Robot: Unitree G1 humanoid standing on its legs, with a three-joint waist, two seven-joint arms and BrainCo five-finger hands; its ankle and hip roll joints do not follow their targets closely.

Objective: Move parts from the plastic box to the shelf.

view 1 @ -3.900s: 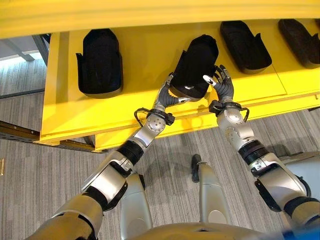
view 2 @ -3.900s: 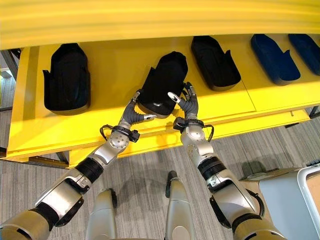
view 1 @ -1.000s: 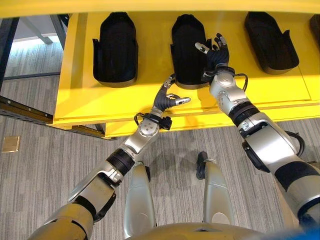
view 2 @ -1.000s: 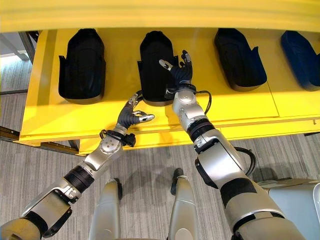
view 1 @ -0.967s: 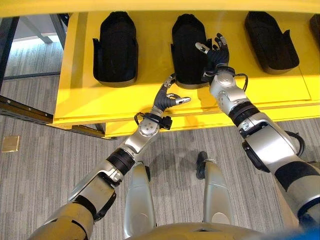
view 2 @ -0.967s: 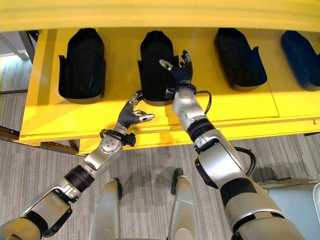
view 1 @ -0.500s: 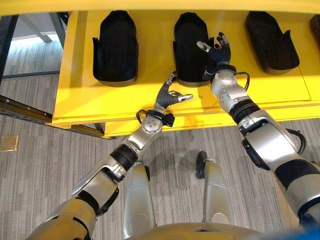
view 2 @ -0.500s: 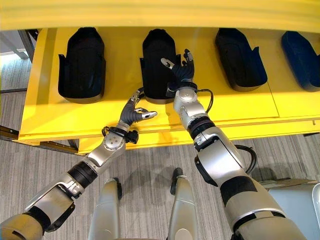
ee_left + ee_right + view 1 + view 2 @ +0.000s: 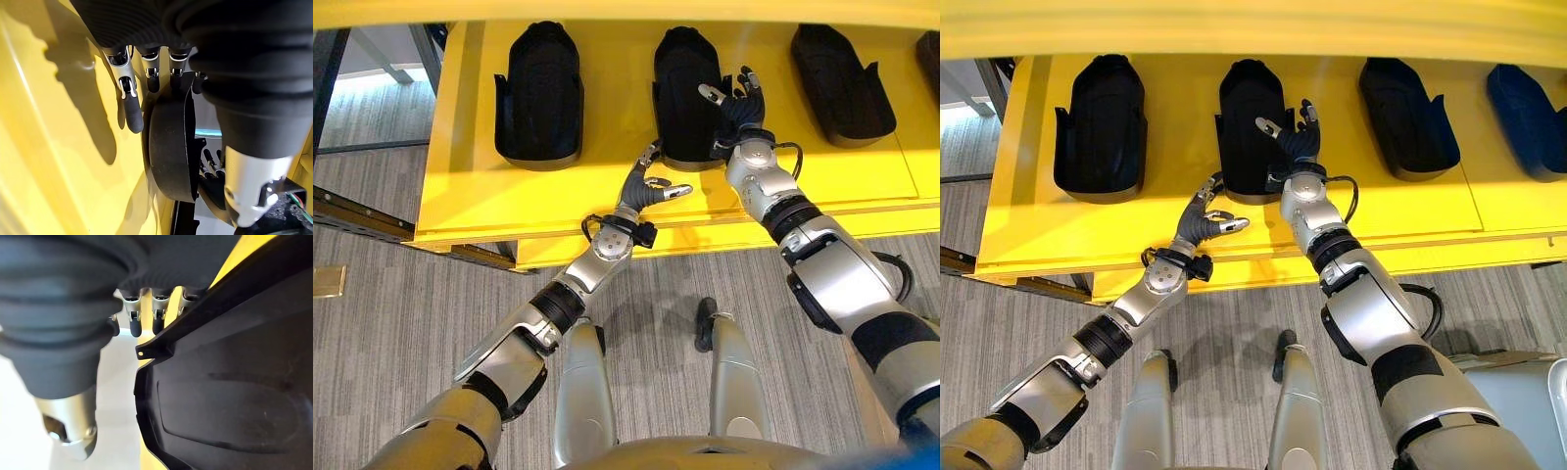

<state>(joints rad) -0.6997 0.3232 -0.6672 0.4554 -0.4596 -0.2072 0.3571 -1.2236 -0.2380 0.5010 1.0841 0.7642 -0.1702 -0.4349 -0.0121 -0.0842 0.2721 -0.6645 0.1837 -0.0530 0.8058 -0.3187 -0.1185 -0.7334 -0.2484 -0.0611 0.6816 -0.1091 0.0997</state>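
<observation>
A black part (image 9: 686,93) lay flat on the yellow shelf (image 9: 558,201), second in a row of dark parts. Another black part (image 9: 538,93) lay on the left-hand side of it, and a third one (image 9: 842,69) lay on the other side. In the right eye view a blue part (image 9: 1525,103) lay at the far end of the row.

The right hand (image 9: 738,106) was at the right edge of the middle part, near its front end. Its fingers (image 9: 747,80) were spread out and fairly straight, and its thumb stuck out over the part. The part lay just to the left of these fingers, right against the palm. The fingers were not wrapped around it. In the right wrist view the part's black wall (image 9: 230,382) sat close beside the fingertips (image 9: 134,325).

The left hand (image 9: 641,191) was over the bare yellow shelf, just in front of the same part. Its fingers were loosely bent and held nothing. The part's rounded front end (image 9: 168,147) lay just past the fingertips (image 9: 133,115), a little apart from them.
</observation>
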